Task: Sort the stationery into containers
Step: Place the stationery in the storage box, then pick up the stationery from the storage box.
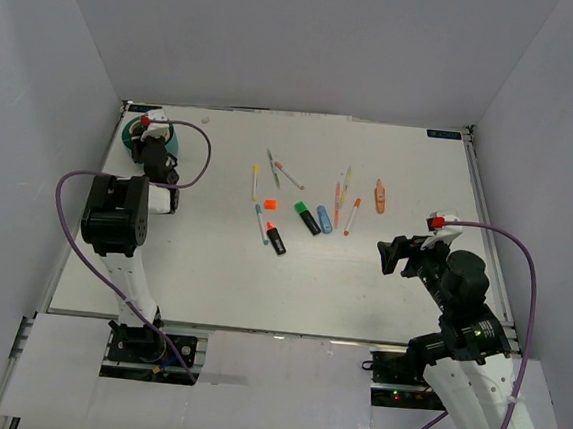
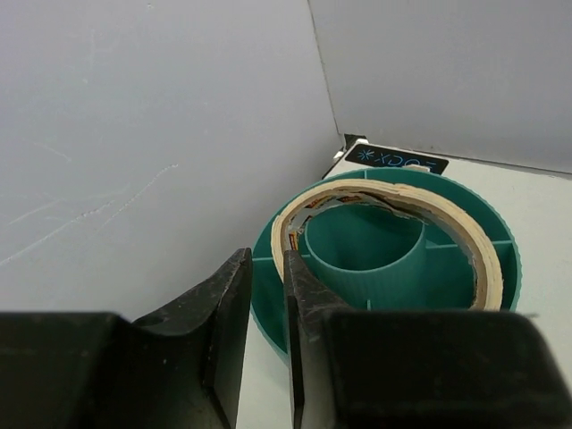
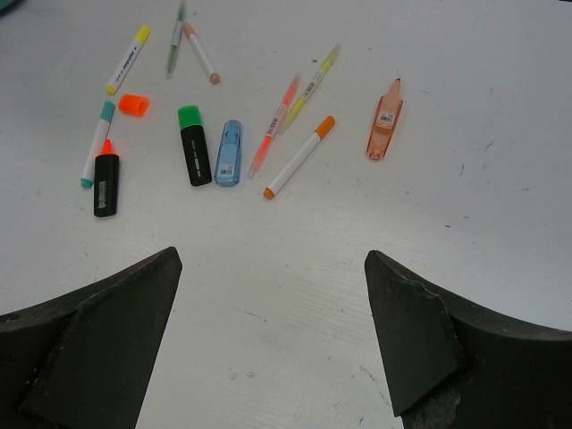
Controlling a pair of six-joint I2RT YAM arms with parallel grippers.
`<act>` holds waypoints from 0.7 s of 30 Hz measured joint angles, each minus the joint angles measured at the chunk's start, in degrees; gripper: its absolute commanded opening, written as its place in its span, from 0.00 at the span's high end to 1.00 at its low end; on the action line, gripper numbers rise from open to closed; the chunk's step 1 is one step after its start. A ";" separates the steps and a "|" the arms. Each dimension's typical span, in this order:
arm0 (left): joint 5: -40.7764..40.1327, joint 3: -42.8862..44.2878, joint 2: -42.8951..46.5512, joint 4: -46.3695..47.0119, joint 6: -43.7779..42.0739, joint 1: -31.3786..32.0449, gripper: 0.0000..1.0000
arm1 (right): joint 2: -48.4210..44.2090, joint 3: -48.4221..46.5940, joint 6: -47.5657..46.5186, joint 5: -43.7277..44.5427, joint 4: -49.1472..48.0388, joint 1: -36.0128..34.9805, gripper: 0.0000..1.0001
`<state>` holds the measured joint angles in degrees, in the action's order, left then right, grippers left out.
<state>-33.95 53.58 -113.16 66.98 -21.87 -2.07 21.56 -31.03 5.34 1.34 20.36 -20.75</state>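
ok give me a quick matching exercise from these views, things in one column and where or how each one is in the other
1 tan ring
2 green-capped highlighter
3 right gripper
4 peach marker

a jaws wide apart, holding nothing
b rightmost of the scattered items
c around the teal organiser's inner tube
d beside the blue highlighter

Pairs: 1c, 2d, 3a, 4b

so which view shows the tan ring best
The left wrist view: the tan ring is right of centre, lying tilted around the teal organiser's inner cup, just past the left gripper. In the top view that gripper covers most of the organiser, so the ring cannot be made out. The right wrist view shows only pens and highlighters.
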 measured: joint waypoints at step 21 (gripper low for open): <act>21.00 19.67 12.57 -43.34 30.32 -7.82 0.43 | -0.90 0.07 0.00 -0.24 -0.92 -0.02 0.10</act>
<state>-12.95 73.25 -100.60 23.64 8.45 -9.89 20.67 -30.96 5.34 1.10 19.44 -20.78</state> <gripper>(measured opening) 0.565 0.900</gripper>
